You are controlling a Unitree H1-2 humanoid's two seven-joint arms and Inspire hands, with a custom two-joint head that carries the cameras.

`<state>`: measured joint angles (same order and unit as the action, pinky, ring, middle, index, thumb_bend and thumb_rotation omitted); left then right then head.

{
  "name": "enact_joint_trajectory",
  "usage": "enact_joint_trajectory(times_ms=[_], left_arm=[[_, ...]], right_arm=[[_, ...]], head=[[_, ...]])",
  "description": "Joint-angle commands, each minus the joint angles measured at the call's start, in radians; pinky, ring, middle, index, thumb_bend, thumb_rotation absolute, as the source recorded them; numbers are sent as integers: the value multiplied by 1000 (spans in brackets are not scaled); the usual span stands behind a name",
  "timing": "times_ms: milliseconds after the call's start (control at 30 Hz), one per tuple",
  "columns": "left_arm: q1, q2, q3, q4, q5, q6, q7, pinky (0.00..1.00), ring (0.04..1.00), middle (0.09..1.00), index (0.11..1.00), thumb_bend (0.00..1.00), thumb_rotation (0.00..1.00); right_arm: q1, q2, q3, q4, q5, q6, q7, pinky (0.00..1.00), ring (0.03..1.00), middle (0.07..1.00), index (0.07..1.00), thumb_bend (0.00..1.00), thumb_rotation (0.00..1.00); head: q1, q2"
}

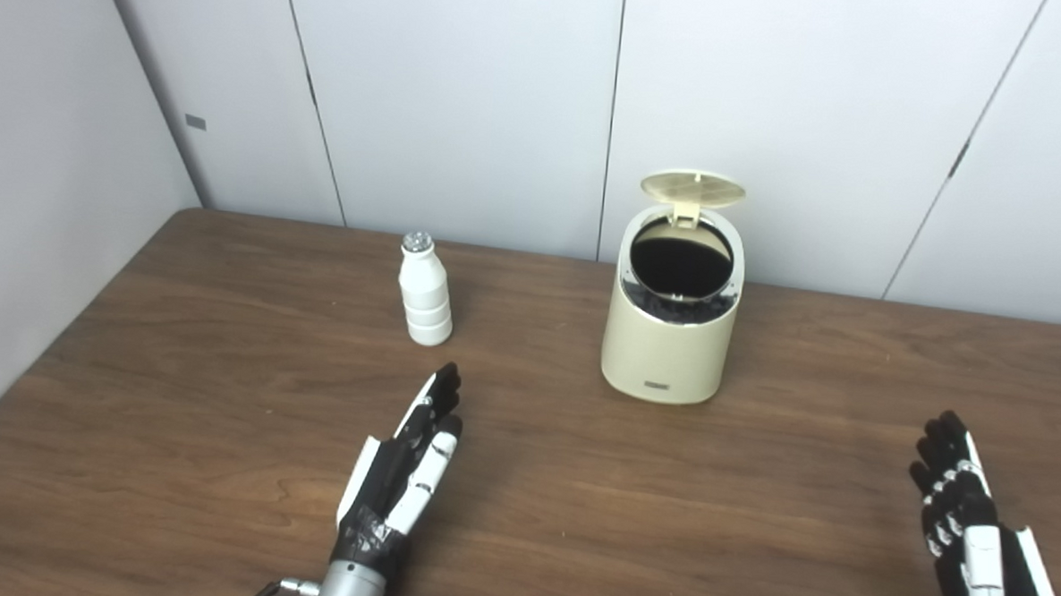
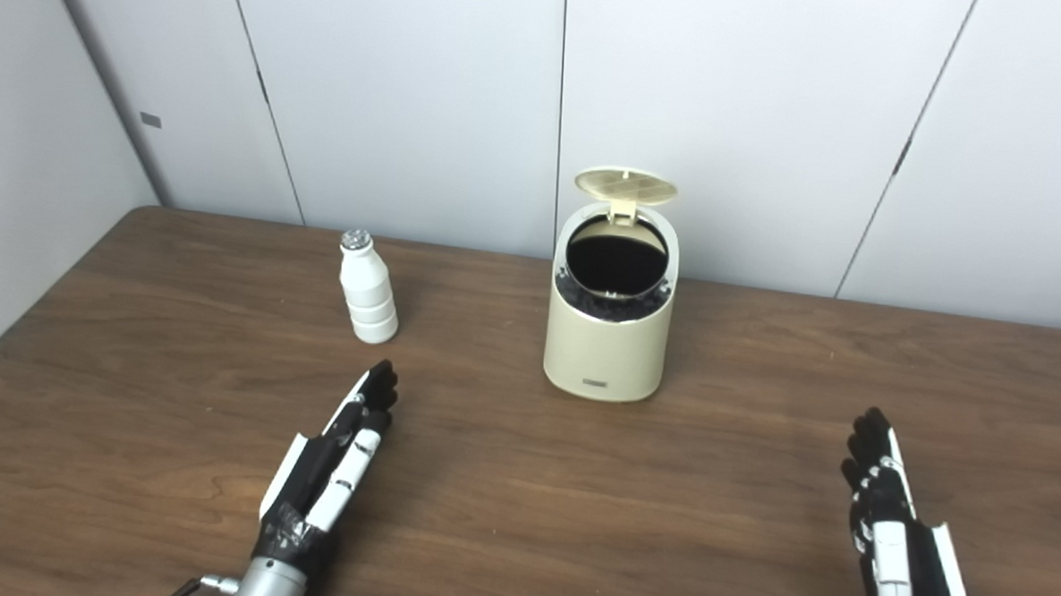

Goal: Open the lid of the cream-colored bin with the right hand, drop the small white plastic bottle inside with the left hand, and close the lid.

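Left hand flat, fingers extended, empty, aimed toward small white plastic bottle. Bottle upright on table, just beyond fingertips, left of cream-colored bin; lid up. Right hand spread, empty, farther away.

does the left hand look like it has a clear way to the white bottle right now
Probably yes. The left hand is open, pointing toward the white bottle, with only bare table between them. The bin stands off to the right, out of that path.

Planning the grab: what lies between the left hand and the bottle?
Only bare table between left hand and bottle, in both eye views.
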<state>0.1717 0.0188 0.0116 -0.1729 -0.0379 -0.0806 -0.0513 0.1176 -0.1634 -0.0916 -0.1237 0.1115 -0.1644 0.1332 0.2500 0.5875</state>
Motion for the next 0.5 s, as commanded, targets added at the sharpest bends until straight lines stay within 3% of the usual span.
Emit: enact_joint_trajectory(times_ms=[0,100,233,333,400,467], left_arm=[[37,-26,-15,31,19,-15,15,1000,994,984,1000,500,780],[39,-24,-17,28,45,-17,31,1000,990,980,1000,554,829],[45,-17,-19,0,83,-9,42,1000,989,984,1000,560,819],[55,-23,-11,-58,116,28,66,996,991,979,1000,665,690],[57,-32,0,-96,142,38,92,1000,991,973,984,739,516],[53,-32,3,-149,219,81,120,968,962,952,971,781,484]], right_arm=[[33,1,0,28,11,-9,3,1000,1000,1000,985,635,1000],[36,5,1,12,6,8,-5,1000,1000,1000,979,632,1000],[39,7,2,3,11,8,-4,1000,1000,996,974,611,1000],[44,7,0,-1,16,2,-2,1000,1000,992,974,617,996],[49,6,-3,-6,19,4,-3,1000,1000,997,979,622,989],[55,-1,-7,-6,22,2,-1,1000,1000,1000,985,623,984]], head=[[4,-4],[-8,-2],[-29,1],[-46,3],[-54,5],[-57,6]])
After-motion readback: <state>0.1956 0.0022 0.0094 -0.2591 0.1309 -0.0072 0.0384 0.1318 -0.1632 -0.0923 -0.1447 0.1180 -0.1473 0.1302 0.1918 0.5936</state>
